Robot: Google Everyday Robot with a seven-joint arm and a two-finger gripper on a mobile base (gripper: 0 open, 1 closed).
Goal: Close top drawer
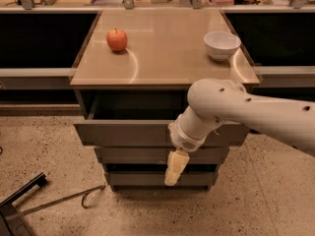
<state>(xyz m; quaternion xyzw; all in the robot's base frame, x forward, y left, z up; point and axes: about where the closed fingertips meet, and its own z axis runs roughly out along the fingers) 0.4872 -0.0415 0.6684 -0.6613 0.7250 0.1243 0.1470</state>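
The top drawer [123,133] is a wide grey metal drawer, pulled partly out of the cabinet under the tan counter top; its dark inside shows behind the front. My white arm reaches in from the right, and my gripper [175,168] hangs pointing down in front of the drawer fronts, right of the middle. The gripper's upper part lies against or just in front of the top drawer's front; its pale tip reaches down over the lower fronts.
Two narrower grey drawer fronts [133,155] sit below the top drawer. A red apple [117,40] and a white bowl [222,44] stand on the counter top [162,58]. A dark tool with a thin bar [54,198] lies on the speckled floor at left.
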